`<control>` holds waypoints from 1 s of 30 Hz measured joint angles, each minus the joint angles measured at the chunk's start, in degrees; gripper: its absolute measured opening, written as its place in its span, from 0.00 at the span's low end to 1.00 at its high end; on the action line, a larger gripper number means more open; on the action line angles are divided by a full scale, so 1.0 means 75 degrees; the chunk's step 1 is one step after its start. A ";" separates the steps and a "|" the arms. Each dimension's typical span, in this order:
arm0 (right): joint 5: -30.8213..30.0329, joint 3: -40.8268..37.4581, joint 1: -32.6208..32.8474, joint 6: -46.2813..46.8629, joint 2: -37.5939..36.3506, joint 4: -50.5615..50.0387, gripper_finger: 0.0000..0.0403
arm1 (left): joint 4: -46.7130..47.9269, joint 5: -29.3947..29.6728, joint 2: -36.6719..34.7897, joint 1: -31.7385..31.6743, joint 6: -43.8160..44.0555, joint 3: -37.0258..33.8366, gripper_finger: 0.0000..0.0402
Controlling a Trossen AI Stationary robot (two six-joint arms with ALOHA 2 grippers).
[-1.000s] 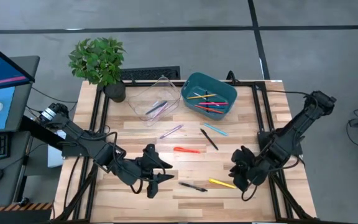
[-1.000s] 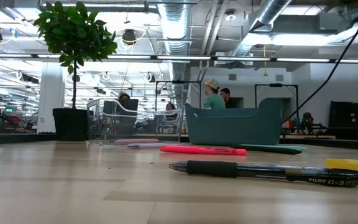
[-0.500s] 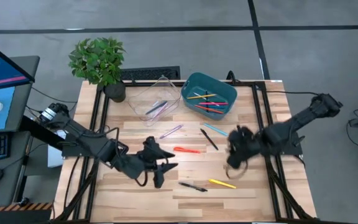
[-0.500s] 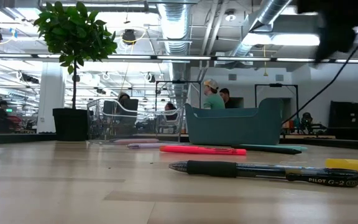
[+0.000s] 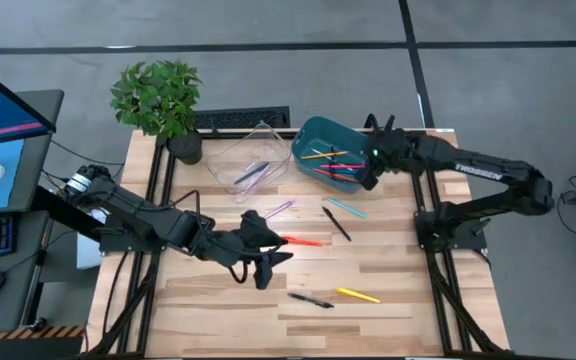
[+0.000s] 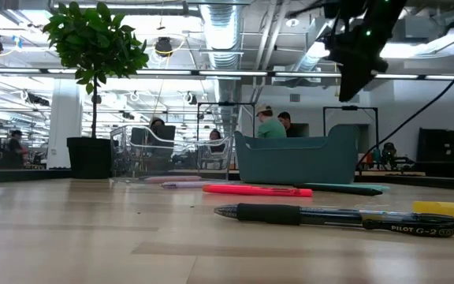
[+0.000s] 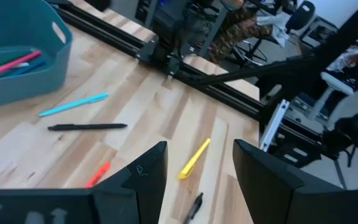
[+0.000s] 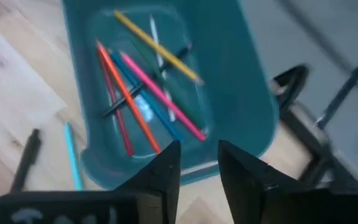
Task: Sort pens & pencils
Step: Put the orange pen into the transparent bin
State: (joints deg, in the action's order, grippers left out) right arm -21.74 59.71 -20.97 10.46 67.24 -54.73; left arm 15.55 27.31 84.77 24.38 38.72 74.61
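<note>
Several pens lie flat on the wooden table: a purple one (image 5: 276, 211), a teal one (image 5: 346, 207), a black one (image 5: 336, 224), a red one (image 5: 301, 241), a black pen (image 5: 310, 299) and a yellow one (image 5: 357, 295). More lie in the teal bin (image 5: 363, 145), and a couple rest in the clear bin (image 5: 230, 152). My left gripper (image 5: 268, 258) hovers open just left of the red pen; its wrist view looks past the fingers (image 7: 145, 180) at the yellow pen (image 7: 194, 157). My right gripper (image 5: 368, 172) hangs open over the teal bin's near right rim (image 8: 166, 171).
A potted plant (image 5: 160, 100) stands at the far left corner beside the clear bin. Black frame rails (image 5: 420, 190) run along the table's left and right sides. Bare wood lies along the near edge. People show in the room beyond the table (image 6: 270, 118).
My right gripper has risen from near the yellow pen at the near right and swung toward the far edge, ending above the teal bin. My left gripper has moved right and slightly toward the far edge, closer to the red pen. No pen on the table has moved.
</note>
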 joint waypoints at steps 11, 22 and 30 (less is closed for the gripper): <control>0.1664 0.0955 0.2081 0.1832 -0.1658 -0.0229 0.31 | 0.0057 -0.0185 0.0000 0.0047 -0.0309 0.0000 0.43; 0.0272 -0.0313 0.7149 0.6337 -0.1597 -0.0807 0.27 | 0.0158 -0.0409 0.0946 -0.0024 -0.1055 0.0001 0.43; -0.0159 -0.0388 0.8613 0.8028 -0.0571 -0.0836 0.33 | 0.0308 -0.1371 0.1385 -0.0778 -0.1066 -0.0003 0.44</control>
State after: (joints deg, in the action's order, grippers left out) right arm -22.93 56.80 43.64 70.67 62.96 -61.00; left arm 17.86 17.03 95.16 18.54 30.73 74.59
